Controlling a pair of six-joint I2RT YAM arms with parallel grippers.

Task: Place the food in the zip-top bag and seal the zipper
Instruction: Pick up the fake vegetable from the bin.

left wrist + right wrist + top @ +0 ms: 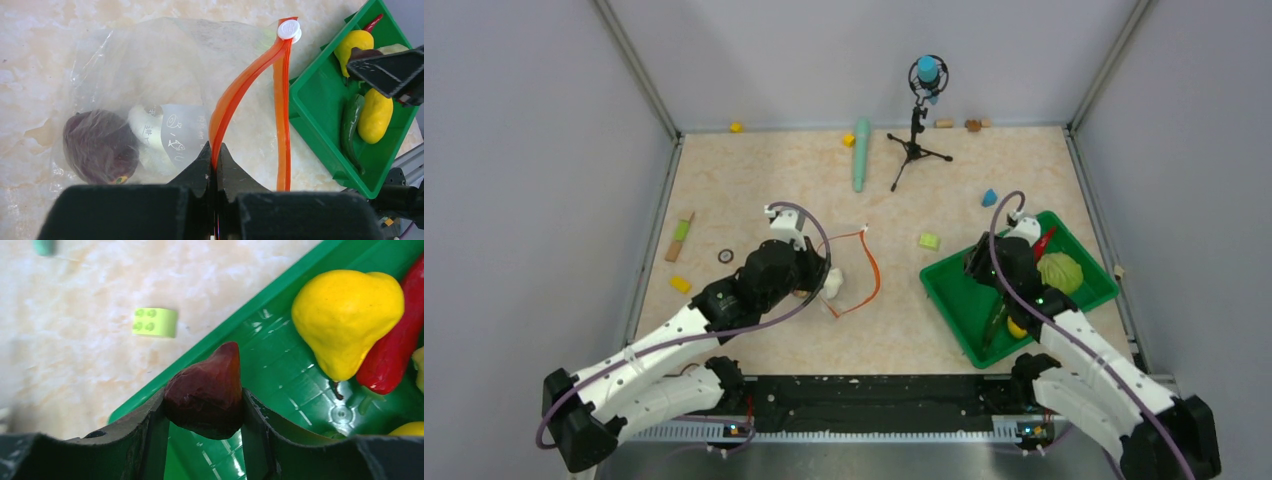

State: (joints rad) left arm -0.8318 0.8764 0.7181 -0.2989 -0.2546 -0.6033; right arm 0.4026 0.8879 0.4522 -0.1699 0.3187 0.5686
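The clear zip-top bag (150, 65) rests on the table with one lip of its open mouth lifted. Inside it are a dark red round piece (97, 145) and a white garlic bulb (147, 140). My left gripper (215, 150) is shut on the orange-red zipper (240, 85), whose white slider (289, 29) sits at the far end. My right gripper (202, 400) is shut on another dark red food piece (207, 370), held just above the green tray's (280, 355) back left edge. A yellow pear (347, 315), a red chili (395, 350) and a green leafy ball (1060, 270) lie in the tray.
A light green block (155, 322) lies on the table between bag and tray. A long teal stick (861, 153) and a small tripod stand (916, 130) are at the back. Small blocks (681, 236) lie along the left wall, and a blue piece (989, 197) behind the tray.
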